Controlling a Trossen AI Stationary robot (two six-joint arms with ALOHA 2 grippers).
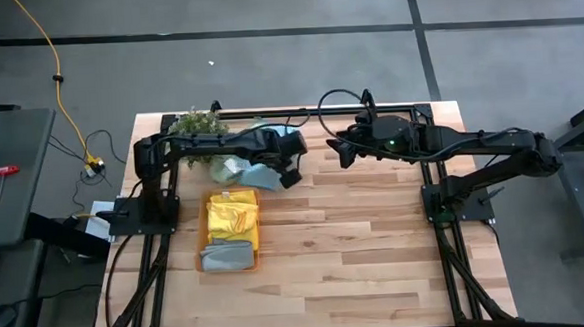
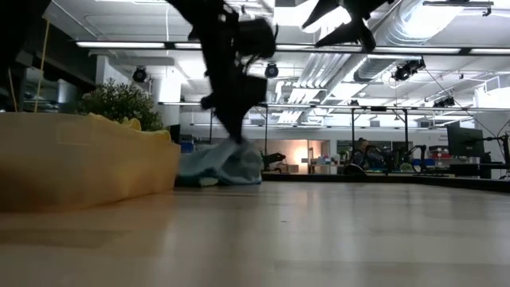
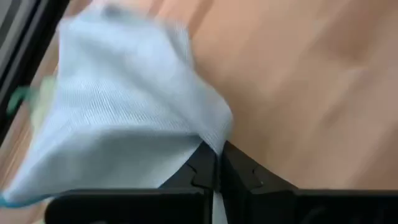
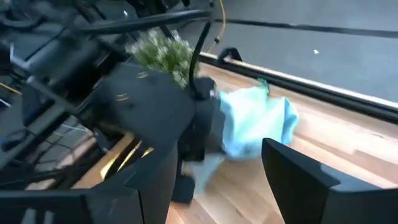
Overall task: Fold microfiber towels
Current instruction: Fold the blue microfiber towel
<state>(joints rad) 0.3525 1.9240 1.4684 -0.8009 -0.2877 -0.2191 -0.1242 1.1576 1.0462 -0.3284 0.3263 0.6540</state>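
A light blue towel (image 1: 255, 172) lies crumpled on the wooden table just in front of the plant, also showing as the light blue towel (image 3: 124, 112) in the left wrist view. My left gripper (image 3: 217, 167) is shut on it at its right-hand side, and my left gripper (image 1: 290, 174) points steeply down. A folded yellow towel (image 1: 233, 214) and a grey towel (image 1: 227, 255) lie in the orange tray (image 1: 204, 233). My right gripper (image 1: 339, 151) hangs open above the table's far middle, holding nothing. My left gripper pinches a bunched corner of the light blue towel (image 3: 214, 140) between its two fingertips. The fingers come from above, slanting down. The rest of the towel lies slack in a heap on the table (image 2: 223, 163); how many layers are caught, I cannot tell.
A small bushy plant (image 1: 200, 123) stands at the far left, right behind the blue towel. A pale cloth (image 1: 224, 168) lies between the plant and the blue towel. Bare wood (image 1: 376, 239) stretches across the table's near and right parts.
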